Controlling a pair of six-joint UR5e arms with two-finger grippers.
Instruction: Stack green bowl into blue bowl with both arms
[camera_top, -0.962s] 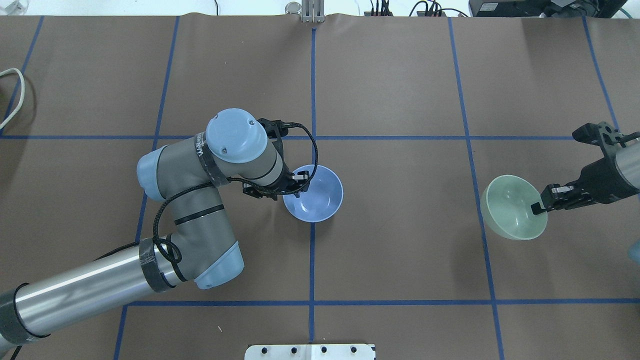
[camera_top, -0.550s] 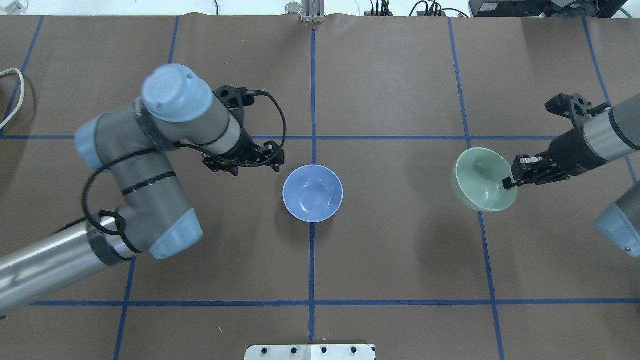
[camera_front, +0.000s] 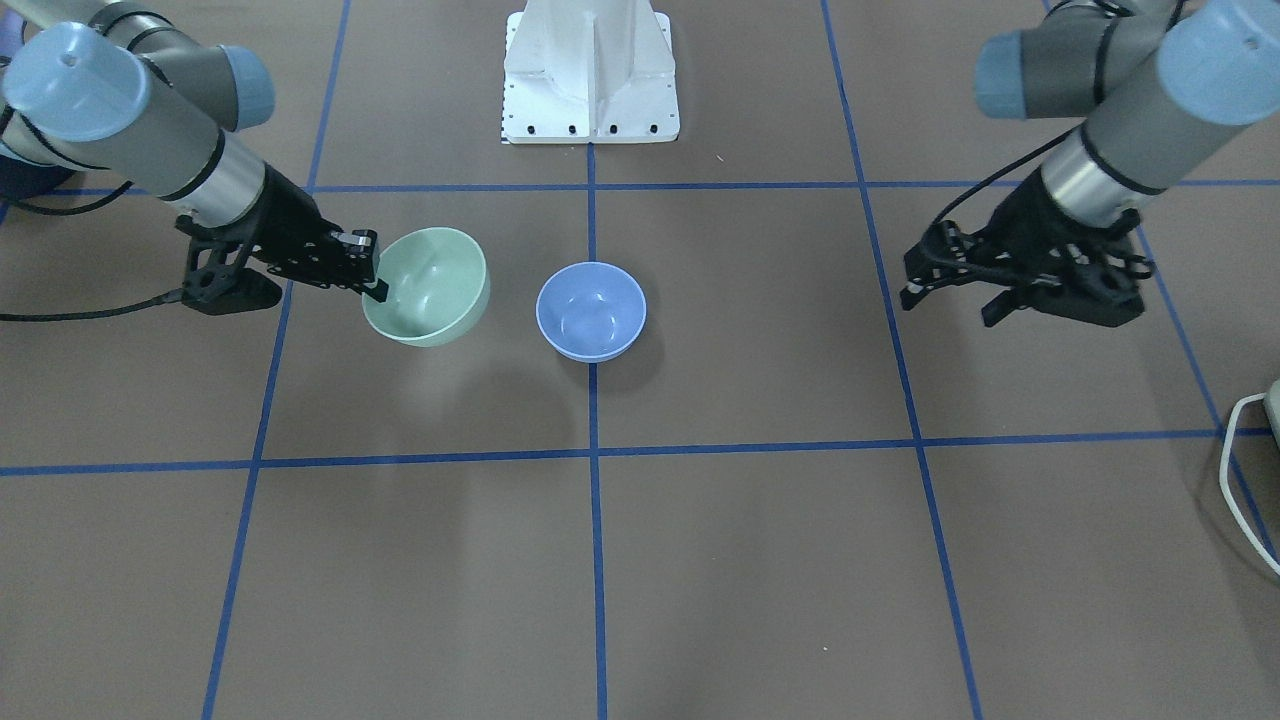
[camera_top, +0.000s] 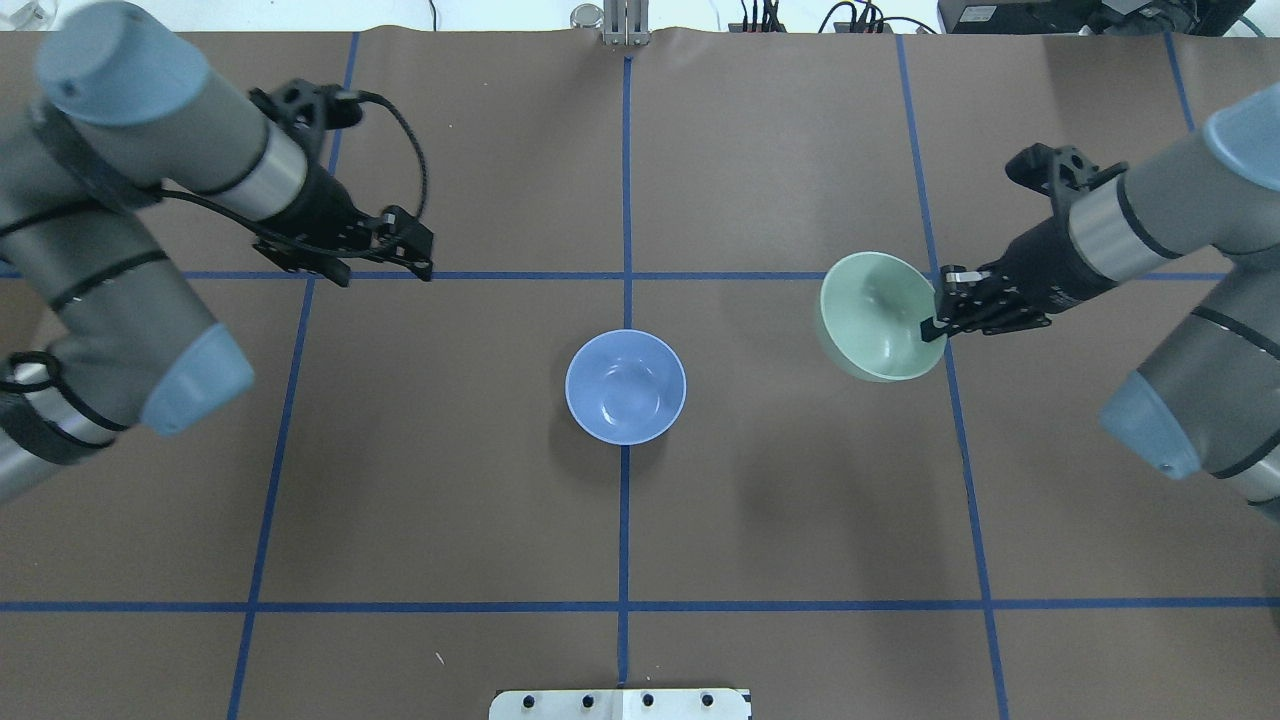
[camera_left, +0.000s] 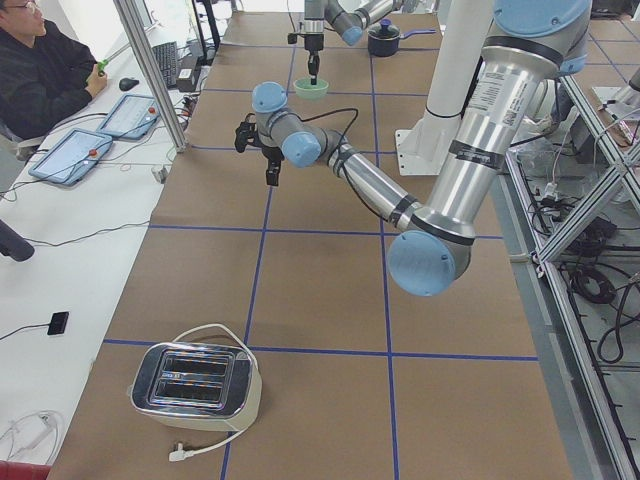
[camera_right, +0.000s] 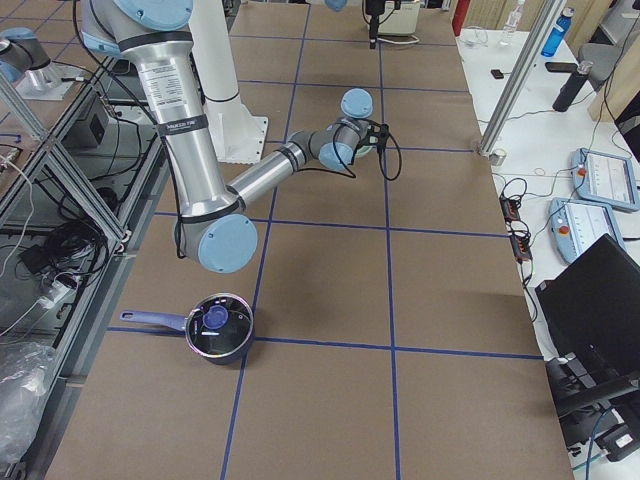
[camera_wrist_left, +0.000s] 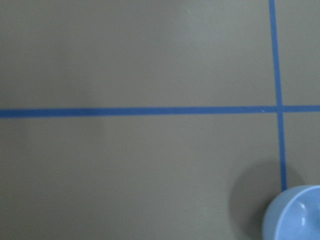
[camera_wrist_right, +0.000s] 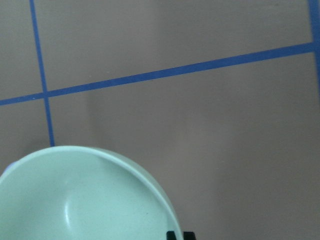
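The blue bowl (camera_top: 626, 387) stands upright on the table's centre line, and it also shows in the front view (camera_front: 591, 310) and at the left wrist view's corner (camera_wrist_left: 295, 216). My right gripper (camera_top: 935, 322) is shut on the rim of the green bowl (camera_top: 878, 315) and holds it tilted above the table, apart from the blue bowl on its right-arm side. The green bowl also shows in the front view (camera_front: 427, 286) and the right wrist view (camera_wrist_right: 85, 197). My left gripper (camera_top: 385, 272) is open and empty, raised well off to the blue bowl's far left-arm side (camera_front: 948, 300).
The white pedestal base (camera_front: 590, 70) stands at the robot's side of the table. A toaster (camera_left: 195, 380) sits at the left end, a dark pot (camera_right: 220, 328) at the right end. A white cable (camera_front: 1245, 470) lies at the left-arm edge. Blue tape lines cross the brown mat.
My left gripper let go of the blue bowl's rim and drew back up and away to the far left. My right arm carried the green bowl inward toward the blue bowl.
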